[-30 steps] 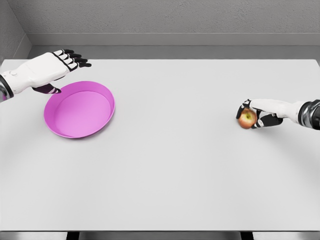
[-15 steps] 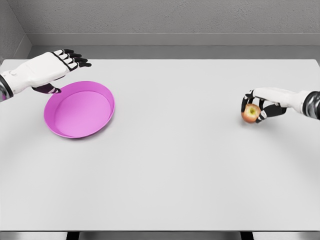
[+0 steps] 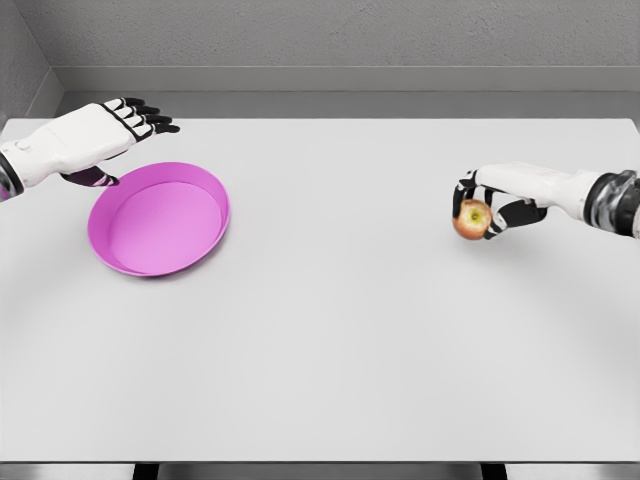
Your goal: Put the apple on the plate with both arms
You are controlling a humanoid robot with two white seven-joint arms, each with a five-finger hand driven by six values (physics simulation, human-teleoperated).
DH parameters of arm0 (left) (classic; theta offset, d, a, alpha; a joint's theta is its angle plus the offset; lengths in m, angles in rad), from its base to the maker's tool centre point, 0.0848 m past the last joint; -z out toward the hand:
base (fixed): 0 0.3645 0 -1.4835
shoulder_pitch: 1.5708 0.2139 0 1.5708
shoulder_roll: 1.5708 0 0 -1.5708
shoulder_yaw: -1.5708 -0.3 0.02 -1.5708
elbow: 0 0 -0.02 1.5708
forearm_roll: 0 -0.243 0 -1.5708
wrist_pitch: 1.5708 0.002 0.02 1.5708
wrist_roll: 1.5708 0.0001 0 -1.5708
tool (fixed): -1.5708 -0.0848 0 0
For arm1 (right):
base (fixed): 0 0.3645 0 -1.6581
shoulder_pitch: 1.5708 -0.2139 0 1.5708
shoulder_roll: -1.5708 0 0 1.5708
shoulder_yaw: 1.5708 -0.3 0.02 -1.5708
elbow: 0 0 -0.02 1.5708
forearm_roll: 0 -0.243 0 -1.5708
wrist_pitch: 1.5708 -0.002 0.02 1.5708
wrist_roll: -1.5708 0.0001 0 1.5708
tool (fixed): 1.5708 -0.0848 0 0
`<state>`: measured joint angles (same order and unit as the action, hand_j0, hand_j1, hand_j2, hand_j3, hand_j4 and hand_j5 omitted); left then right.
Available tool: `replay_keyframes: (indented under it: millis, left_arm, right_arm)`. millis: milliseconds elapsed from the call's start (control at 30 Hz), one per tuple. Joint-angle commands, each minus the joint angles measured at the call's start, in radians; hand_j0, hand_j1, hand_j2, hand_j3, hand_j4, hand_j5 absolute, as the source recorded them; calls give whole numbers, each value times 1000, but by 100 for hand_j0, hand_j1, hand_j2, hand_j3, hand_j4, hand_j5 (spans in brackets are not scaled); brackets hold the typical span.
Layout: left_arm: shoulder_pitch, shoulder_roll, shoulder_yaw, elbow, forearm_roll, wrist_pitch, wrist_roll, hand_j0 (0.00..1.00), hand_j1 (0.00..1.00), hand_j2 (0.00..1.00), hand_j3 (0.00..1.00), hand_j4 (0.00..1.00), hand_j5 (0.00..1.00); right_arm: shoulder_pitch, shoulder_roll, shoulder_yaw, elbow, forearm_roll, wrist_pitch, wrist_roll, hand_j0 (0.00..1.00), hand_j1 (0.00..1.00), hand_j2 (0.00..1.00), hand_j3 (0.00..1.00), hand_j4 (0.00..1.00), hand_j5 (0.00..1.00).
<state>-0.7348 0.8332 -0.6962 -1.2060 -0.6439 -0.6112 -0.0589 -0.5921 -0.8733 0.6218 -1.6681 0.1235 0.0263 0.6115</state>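
Where a plain white table (image 3: 330, 330) fills most of the frame beneath a grey textured wall (image 3: 330, 35), the curled black-tipped fingers (image 3: 468, 190) of the right hand (image 3: 495, 198) clasp a small red-and-yellow apple (image 3: 471, 219) at centre right, the fruit apparently raised just off the surface. At upper left, the left hand (image 3: 95, 138) hovers with fingers extended and relaxed, holding nothing, over the far rim of a round magenta plastic plate (image 3: 160, 220), well apart from the apple.
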Motion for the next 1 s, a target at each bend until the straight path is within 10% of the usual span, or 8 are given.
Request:
replay_keyframes:
  millis: [0,700,767,833,967]
  left_arm:
    - [0,1,1,0,6,0,1,100,100,100,100,100,100]
    - [0,1,1,-1,6,0,1,100,100,100,100,100,100]
    - [0,0,3,-1,7,0,1,100,100,100,100,100,100]
    - [0,1,3,-3,10,0,1,100,100,100,100,100,100]
    - [3,-2,3,-6,15,0,4,100,100,100,100,100,100]
  right_arm:
    - [0,14,-1,-27,-2,0,-1,43,43,43,43,43,43]
    - [-28,175,12,-85,-4,-2,-1,43,43,43,43,43,43]
    - [-48,162,-1,-84,-4,0,-1,60,60,60,60,60,60]
    - [-46,131,-53,-76,-4,7,-1,97,97,97,97,97,97]
    - [-31,17,-152,-67,-5,-3,-1,100,100,100,100,100,100]
